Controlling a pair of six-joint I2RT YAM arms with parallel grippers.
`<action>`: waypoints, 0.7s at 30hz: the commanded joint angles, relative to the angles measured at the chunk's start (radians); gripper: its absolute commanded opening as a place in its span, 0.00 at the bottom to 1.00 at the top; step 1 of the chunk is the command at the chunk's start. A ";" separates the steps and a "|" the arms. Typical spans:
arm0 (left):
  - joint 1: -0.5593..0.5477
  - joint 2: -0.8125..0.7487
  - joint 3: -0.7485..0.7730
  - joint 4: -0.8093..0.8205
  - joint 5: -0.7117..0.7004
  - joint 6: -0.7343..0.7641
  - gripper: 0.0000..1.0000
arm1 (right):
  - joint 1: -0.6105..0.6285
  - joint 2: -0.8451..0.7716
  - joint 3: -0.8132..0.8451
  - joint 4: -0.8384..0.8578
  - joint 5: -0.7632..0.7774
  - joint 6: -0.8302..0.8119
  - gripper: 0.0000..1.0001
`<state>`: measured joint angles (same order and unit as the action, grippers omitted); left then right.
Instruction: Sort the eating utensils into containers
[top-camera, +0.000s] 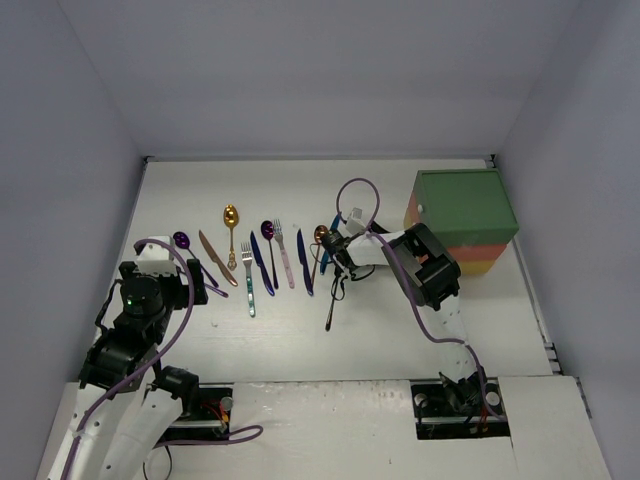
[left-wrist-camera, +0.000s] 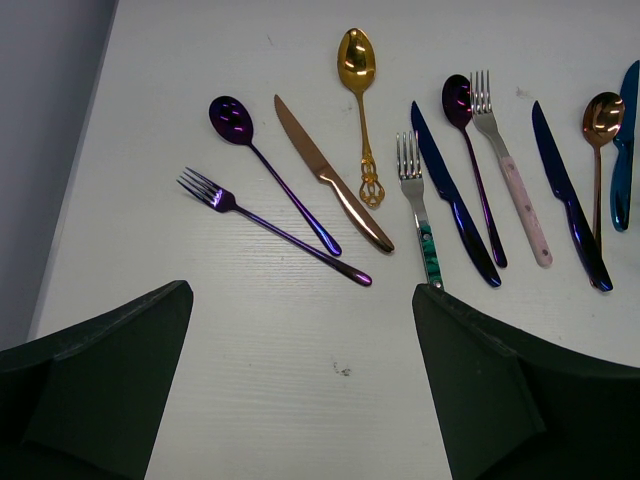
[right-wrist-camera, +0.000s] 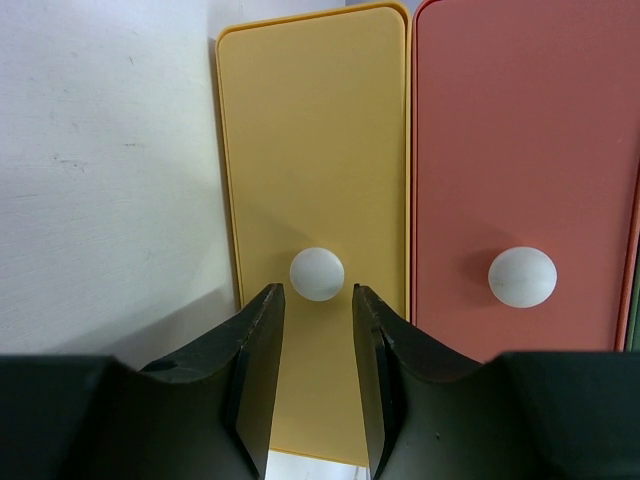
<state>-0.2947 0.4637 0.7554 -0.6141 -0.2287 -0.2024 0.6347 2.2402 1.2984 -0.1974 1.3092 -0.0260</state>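
Pale grey walls (top-camera: 300, 70) enclose a white tabletop (top-camera: 400, 340). At left, the left pincer (left-wrist-camera: 300, 300) hangs wide apart above the eating utensils (left-wrist-camera: 455, 200), which lie in a row. Further right, the right pincer (right-wrist-camera: 317, 292) stands narrowly apart, flanking the white knob (right-wrist-camera: 317, 273) on the yellow drawer (right-wrist-camera: 310, 150) of the containers (top-camera: 465, 205).

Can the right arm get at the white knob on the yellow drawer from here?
Probably yes. The jaws of the right arm stand apart, lined up with the white knob on the yellow drawer, one to each side, and nothing lies between.
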 joint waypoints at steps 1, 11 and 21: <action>-0.003 0.009 0.005 0.078 0.008 -0.012 0.90 | -0.009 0.002 0.039 -0.003 0.083 0.026 0.31; -0.003 0.011 0.005 0.080 0.011 -0.015 0.90 | -0.020 0.019 0.045 -0.002 0.145 0.016 0.33; -0.003 0.014 0.005 0.079 0.015 -0.014 0.90 | -0.018 0.050 0.036 -0.002 0.216 0.014 0.32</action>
<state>-0.2947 0.4637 0.7551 -0.6140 -0.2245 -0.2028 0.6231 2.3059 1.3144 -0.1940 1.4147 -0.0280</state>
